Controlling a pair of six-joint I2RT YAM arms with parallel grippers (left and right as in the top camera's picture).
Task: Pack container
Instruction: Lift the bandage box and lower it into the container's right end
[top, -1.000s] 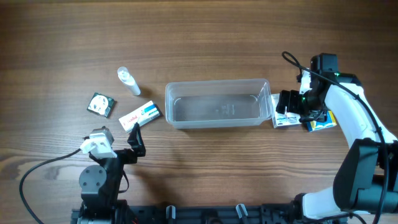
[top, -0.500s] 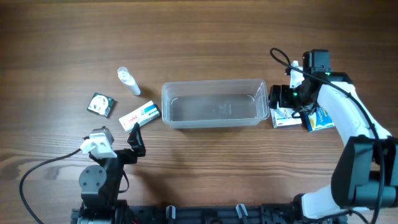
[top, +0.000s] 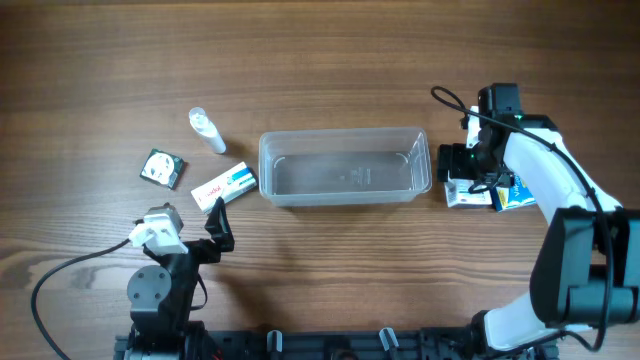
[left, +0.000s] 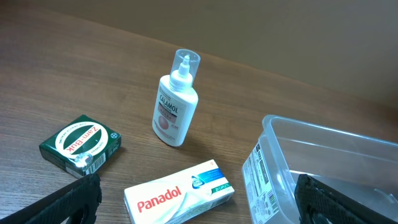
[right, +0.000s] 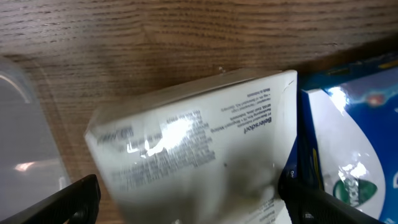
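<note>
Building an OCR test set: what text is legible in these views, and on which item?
"Panadol": flat white cardboard box.
"CALAMOL": white plastic squeeze bottle; smaller print blurred.
"Zam-Buk": dark green box.
"Beiersdorf", seemingly: white box in the right wrist view; remaining print blurred.
"Vicks", seemingly: blue box beside it.
Too small to read: sticker on the clear plastic container.

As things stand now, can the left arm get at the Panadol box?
Probably yes. The Panadol box lies flat just ahead of the open left gripper, framed between its fingers in the wrist view, nothing on top. The container stands close beside it and might crowd one finger.
</note>
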